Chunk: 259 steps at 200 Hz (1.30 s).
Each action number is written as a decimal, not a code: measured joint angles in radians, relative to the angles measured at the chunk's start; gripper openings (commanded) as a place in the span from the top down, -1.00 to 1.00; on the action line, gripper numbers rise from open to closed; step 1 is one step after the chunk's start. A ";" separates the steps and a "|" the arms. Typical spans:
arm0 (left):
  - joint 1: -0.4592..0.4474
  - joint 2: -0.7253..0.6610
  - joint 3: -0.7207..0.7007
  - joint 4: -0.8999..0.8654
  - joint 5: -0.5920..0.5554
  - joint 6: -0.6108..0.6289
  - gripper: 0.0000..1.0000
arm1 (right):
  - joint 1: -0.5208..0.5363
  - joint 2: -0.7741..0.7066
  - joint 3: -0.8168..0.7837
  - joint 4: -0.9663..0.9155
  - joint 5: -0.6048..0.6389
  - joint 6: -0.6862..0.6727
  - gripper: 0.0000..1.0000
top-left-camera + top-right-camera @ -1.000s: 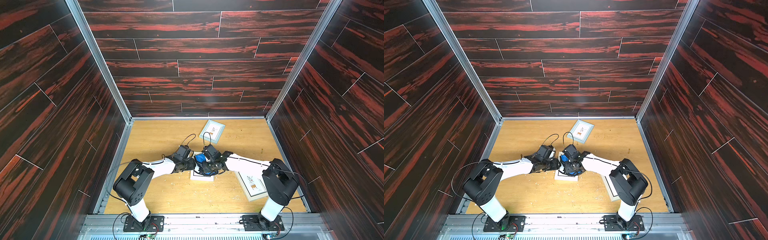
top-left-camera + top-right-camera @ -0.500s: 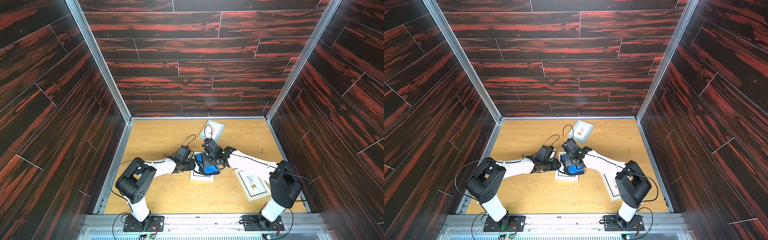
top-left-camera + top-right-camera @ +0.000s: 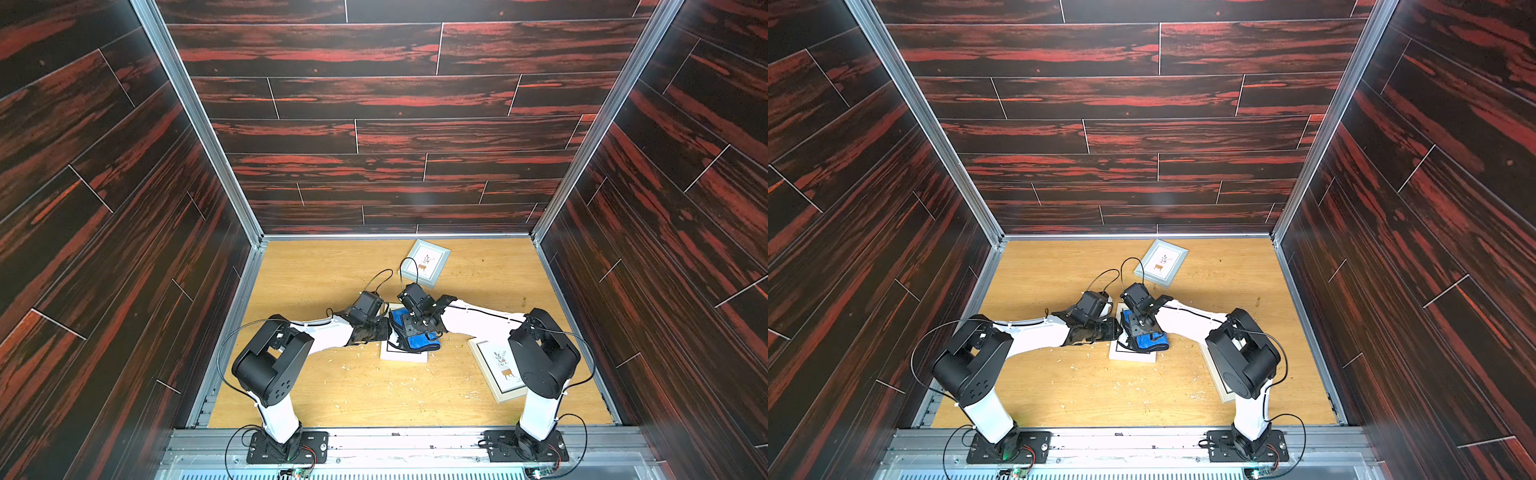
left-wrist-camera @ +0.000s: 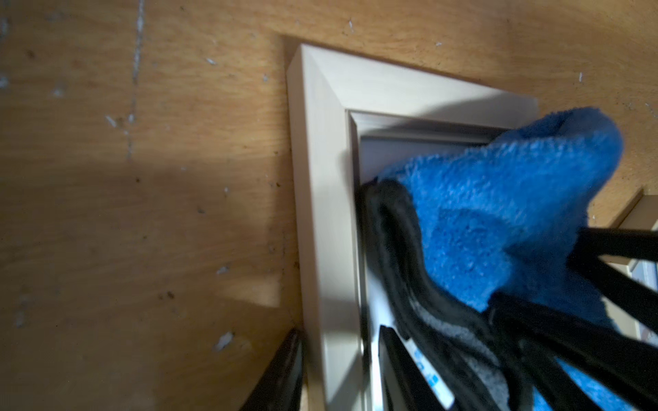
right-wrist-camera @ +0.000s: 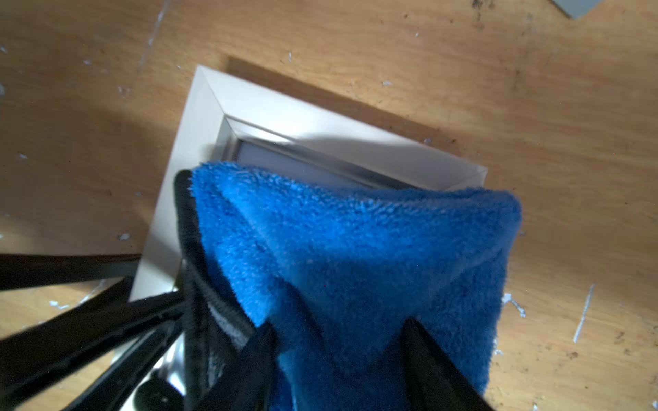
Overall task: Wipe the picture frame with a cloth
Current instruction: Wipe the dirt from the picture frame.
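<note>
A white picture frame [image 3: 401, 356] [image 3: 1129, 356] lies flat in the middle of the wooden table in both top views. My left gripper [image 4: 338, 332] [image 3: 384, 330] is shut on the frame's left rail [image 4: 320, 178], with one finger outside the rail and one inside. The bright blue cloth [image 5: 356, 242] [image 3: 417, 341] with black edging is bunched up, and my right gripper [image 5: 338, 327] [image 3: 409, 334] is closing on it. The cloth [image 4: 498, 199] rests on the frame's [image 5: 249, 103] glass and covers most of it.
A second framed picture [image 3: 426, 262] lies near the back wall. A third [image 3: 494, 370] lies at the right, partly under my right arm. White flecks [image 3: 361, 365] dot the table in front of the frame. Dark panelled walls close in three sides.
My right gripper has moved slightly toward the back over the cloth, and more blue shows now. The left gripper has stayed on the rail.
</note>
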 measured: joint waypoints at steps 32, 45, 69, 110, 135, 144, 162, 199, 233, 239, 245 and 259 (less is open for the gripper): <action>-0.002 0.015 0.018 -0.003 -0.008 0.000 0.22 | 0.001 0.012 -0.030 0.032 -0.001 0.000 0.62; -0.003 0.020 0.023 -0.003 -0.013 0.000 0.25 | 0.002 0.009 -0.050 0.053 -0.002 -0.002 0.80; -0.003 0.030 0.032 -0.002 -0.030 -0.001 0.32 | 0.003 -0.030 -0.100 0.083 -0.008 0.010 1.00; -0.004 0.036 0.037 0.002 -0.048 -0.001 0.46 | 0.022 -0.146 -0.198 0.069 -0.068 0.022 1.00; -0.004 0.036 0.037 0.002 -0.050 0.000 0.47 | 0.045 -0.164 -0.208 0.038 -0.092 0.034 1.00; -0.004 0.036 0.037 0.002 -0.050 0.000 0.47 | 0.049 -0.160 -0.208 0.035 -0.094 0.037 1.00; -0.004 0.036 0.037 0.001 -0.052 0.001 0.47 | 0.046 -0.122 -0.179 0.026 -0.085 0.045 1.00; -0.004 0.032 0.031 0.005 -0.057 -0.002 0.47 | -0.027 0.035 -0.001 0.022 -0.052 0.038 1.00; -0.005 0.026 0.016 0.021 -0.066 -0.014 0.47 | -0.055 0.042 -0.007 0.065 -0.041 0.032 1.00; -0.006 0.024 0.013 0.024 -0.068 -0.016 0.47 | -0.046 0.026 -0.032 0.076 -0.042 0.032 1.00; -0.007 0.024 0.011 0.028 -0.070 -0.018 0.47 | -0.031 0.004 -0.064 0.085 -0.044 0.033 1.00; -0.008 0.024 0.010 0.031 -0.072 -0.020 0.47 | 0.007 -0.051 -0.134 0.093 -0.059 0.042 1.00</action>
